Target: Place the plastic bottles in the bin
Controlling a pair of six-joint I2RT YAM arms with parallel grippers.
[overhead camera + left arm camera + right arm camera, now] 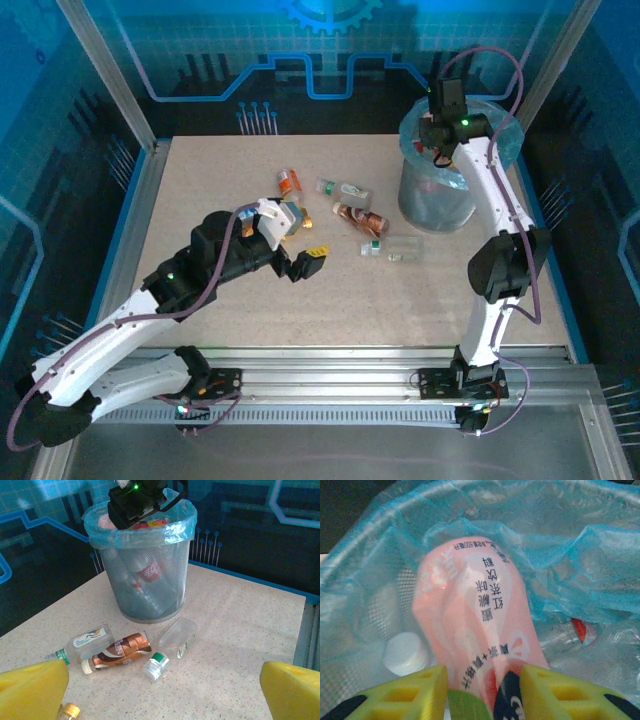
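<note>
Over the bin (pixel 435 205), right claw (pixel 483 674) grips pink bottle (pixel 475 605).

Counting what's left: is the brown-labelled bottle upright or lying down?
Lying down: the brown-labelled bottle rests on its side on the table.

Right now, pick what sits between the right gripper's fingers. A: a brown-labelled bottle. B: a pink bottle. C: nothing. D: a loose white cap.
B: in the right wrist view the pink bottle fills the gap between the yellow fingers of the right gripper, over the open bin.
</note>
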